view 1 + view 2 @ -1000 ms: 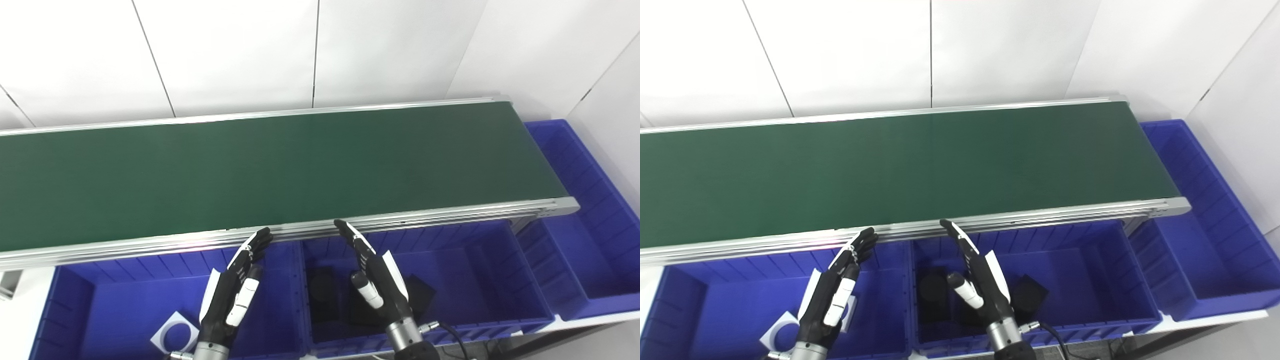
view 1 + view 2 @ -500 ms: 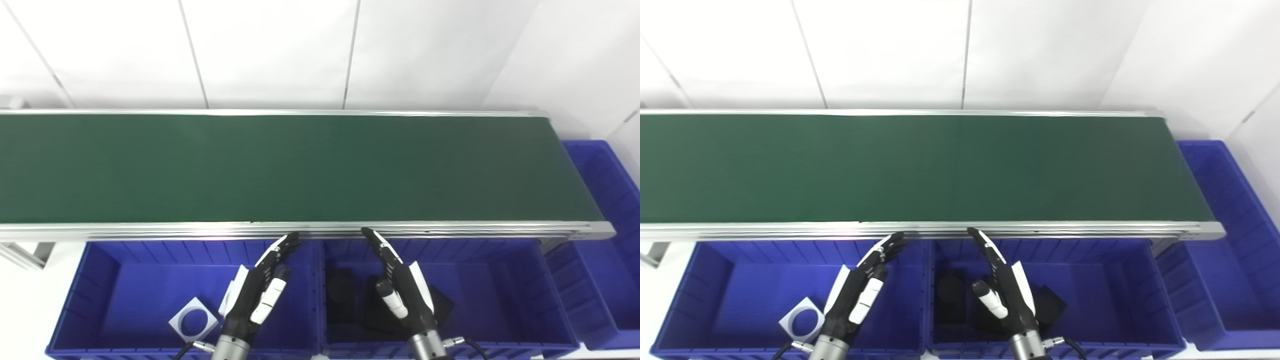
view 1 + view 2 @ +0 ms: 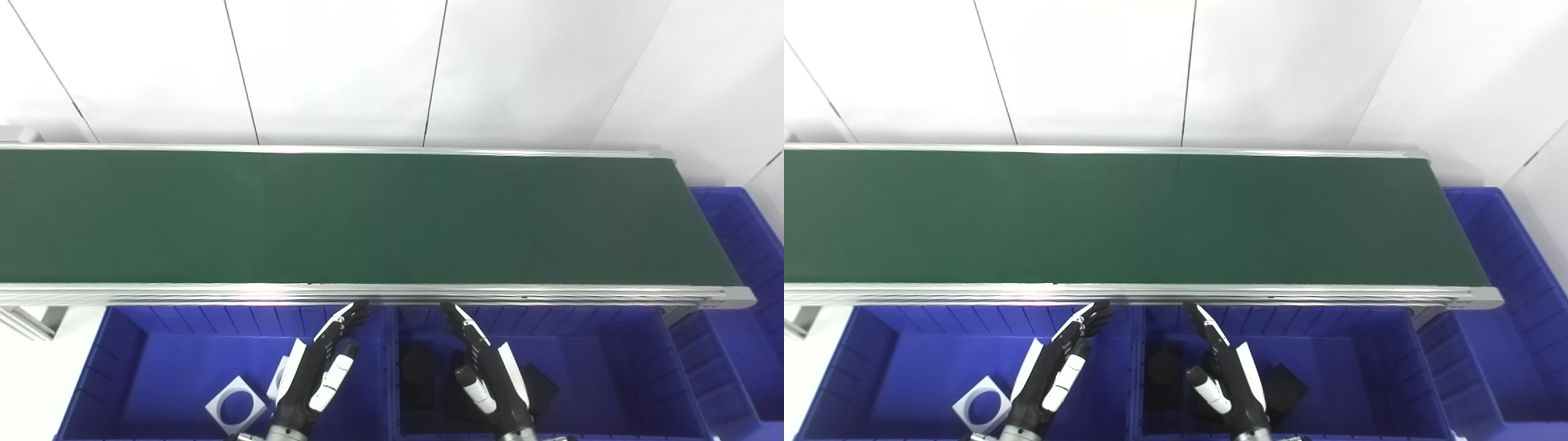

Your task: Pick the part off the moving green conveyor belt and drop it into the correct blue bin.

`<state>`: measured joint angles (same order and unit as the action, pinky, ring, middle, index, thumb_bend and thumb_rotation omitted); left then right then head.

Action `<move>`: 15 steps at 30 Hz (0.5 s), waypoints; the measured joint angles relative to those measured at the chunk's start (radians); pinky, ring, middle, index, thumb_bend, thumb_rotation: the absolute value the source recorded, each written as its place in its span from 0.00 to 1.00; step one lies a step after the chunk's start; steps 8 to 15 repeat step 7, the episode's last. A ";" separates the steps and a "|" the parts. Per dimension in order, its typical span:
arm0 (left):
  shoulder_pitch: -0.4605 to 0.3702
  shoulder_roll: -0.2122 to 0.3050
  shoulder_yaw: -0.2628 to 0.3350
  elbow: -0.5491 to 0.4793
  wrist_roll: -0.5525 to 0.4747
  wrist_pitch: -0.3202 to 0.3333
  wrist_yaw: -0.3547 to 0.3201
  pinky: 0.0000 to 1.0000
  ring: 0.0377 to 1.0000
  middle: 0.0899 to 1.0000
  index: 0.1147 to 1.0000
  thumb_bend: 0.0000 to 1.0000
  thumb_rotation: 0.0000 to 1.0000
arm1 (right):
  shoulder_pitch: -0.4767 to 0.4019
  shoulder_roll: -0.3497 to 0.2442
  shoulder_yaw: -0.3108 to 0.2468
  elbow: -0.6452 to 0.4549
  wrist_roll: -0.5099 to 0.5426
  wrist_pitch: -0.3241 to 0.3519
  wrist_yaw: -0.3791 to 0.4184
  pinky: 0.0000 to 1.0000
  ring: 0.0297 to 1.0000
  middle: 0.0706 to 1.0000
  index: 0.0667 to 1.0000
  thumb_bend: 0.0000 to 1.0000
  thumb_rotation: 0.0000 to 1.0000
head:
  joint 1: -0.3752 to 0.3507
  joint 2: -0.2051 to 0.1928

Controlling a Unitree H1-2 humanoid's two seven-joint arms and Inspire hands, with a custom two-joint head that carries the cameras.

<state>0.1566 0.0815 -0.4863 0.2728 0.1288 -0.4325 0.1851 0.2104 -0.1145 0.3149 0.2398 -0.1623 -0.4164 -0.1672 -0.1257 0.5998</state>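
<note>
Left eye view: the green belt [image 3: 367, 217] spans mid-frame with no part visible on it, while the left hand [image 3: 312, 373] and right hand [image 3: 490, 373] hover released, fingers spread, over the blue bins [image 3: 153, 361] at bottom.

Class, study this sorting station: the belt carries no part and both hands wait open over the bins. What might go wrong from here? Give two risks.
1. Both the left hand and the right hand sit low, below the belt's near rail. Reaching up quickly for an arriving part might knock the fingers against it.
2. A missed part would likely ride off the belt's right end into the end bin, unsorted.
</note>
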 measured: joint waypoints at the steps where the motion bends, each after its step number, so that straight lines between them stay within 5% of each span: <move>1: 0.000 0.004 -0.002 0.000 -0.003 0.000 0.000 0.90 0.87 0.85 0.86 0.58 0.99 | 0.000 -0.001 0.006 0.000 -0.004 0.000 -0.009 0.90 0.92 0.91 0.90 1.00 1.00 | 0.000 0.000; 15: -0.001 0.008 -0.009 -0.001 -0.012 0.000 0.006 0.92 0.88 0.86 0.86 0.59 0.99 | 0.003 -0.006 0.045 -0.006 -0.034 0.000 -0.046 0.87 0.91 0.91 0.89 1.00 1.00 | -0.002 0.025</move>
